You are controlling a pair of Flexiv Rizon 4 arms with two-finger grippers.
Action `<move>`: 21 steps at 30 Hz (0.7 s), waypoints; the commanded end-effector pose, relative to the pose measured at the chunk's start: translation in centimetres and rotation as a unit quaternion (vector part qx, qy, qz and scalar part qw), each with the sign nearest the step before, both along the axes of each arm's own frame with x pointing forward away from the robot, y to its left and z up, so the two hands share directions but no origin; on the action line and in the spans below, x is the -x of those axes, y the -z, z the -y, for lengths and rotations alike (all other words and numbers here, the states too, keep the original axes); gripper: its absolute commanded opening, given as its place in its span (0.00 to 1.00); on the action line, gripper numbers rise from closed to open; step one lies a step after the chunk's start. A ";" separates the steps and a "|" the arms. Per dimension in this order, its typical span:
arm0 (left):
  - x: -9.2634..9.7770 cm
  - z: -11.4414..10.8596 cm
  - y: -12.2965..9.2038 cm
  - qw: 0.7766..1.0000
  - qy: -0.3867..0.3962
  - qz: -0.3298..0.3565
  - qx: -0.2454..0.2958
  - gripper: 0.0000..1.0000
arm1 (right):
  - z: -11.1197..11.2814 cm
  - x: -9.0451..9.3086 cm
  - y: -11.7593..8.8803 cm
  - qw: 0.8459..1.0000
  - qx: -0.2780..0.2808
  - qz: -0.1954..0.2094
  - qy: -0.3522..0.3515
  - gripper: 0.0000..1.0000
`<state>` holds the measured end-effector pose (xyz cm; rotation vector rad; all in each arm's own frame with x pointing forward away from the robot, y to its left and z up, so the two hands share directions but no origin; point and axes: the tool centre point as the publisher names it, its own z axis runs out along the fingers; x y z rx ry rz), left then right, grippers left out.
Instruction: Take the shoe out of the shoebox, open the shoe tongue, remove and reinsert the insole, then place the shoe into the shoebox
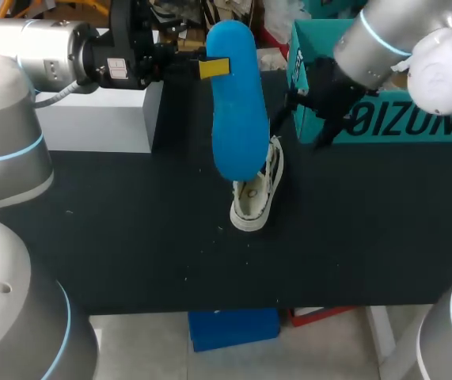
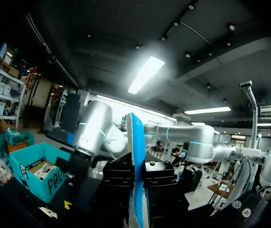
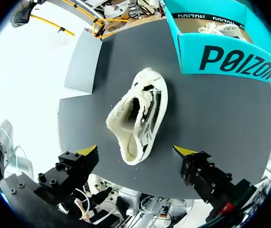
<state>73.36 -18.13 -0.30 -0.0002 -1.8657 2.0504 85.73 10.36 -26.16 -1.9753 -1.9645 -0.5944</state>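
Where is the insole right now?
In the head view the blue insole is held in the left gripper above mid-table, its lower end over the white shoe, left of the teal shoebox.

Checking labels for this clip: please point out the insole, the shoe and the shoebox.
insole point(image 1: 237, 119), head view, middle of its blue face.
shoe point(image 3: 140, 114), right wrist view, upper beside the opening.
shoebox point(image 3: 230, 59), right wrist view, printed front wall.

A matte black surface point(image 1: 131, 237) fills the head view, flecked with small pale specks. A white block point(image 1: 91, 119) stands on it toward 10 o'clock, at the far edge.
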 end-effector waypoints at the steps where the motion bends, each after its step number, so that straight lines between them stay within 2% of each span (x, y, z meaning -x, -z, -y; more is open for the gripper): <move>1: 0.0 0.1 0.1 1.000 -0.001 0.000 0.000 0.00 | 1.0 0.7 -0.8 0.990 -0.129 0.053 0.012 1.00; 8: 0.0 0.1 0.1 1.000 -0.001 0.000 0.000 0.00 | 0.4 0.2 -2.5 0.984 -0.159 0.073 0.003 1.00; 21: 0.0 0.1 0.1 1.000 -0.001 0.000 0.000 0.00 | 0.4 0.2 -2.5 0.984 -0.159 0.073 0.003 1.00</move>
